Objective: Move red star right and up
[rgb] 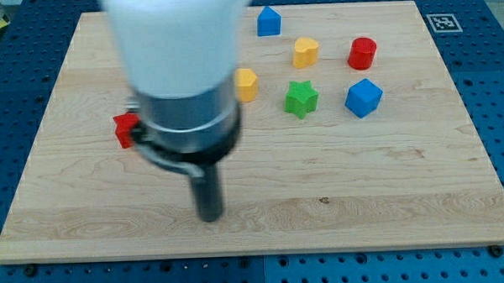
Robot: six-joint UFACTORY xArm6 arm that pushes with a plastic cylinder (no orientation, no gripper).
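Tip [210, 217] of your rod rests on the wooden board [405, 186], at about five o'clock from the red star [126, 129] and apart from it. You have no jaws here, only the bare rod. At two o'clock from the tip lies the green star [301, 99]; the arm's body hides part of the yellow block [247, 84].

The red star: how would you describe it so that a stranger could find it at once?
Start at the wooden board and go to its left side, where the arm's wide body hangs. The red star peeks out at that body's left edge, partly hidden. It is alone there, above and left of my tip, while the other red block sits far right among others.
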